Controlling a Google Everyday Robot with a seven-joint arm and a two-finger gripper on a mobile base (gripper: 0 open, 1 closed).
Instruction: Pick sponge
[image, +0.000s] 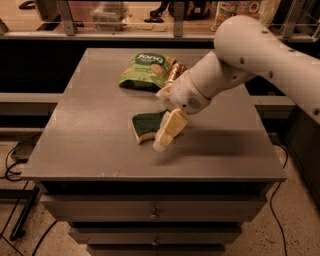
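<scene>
Roughly in the middle of the grey metal worktop (85, 135) lies the small wavy-edged sponge (146, 125), dark green scouring top over pale yellow foam, flat and a little askew. Its right end is overlapped by the cream-padded pincer (165, 136), which reaches down at a slant from the bulky white arm (250, 55) coming in from the right. The pincer is set wide, not yet closed on the foam. Well behind, near the far edge, a light-green snack bag (144, 70) lies with a coppery can (175, 72) just beside it.

By my judgement the step in hand is the final approach or the grasp itself. The next move calls for straddling the sponge's right end, pinching the soft foam firmly, then lifting straight up.
</scene>
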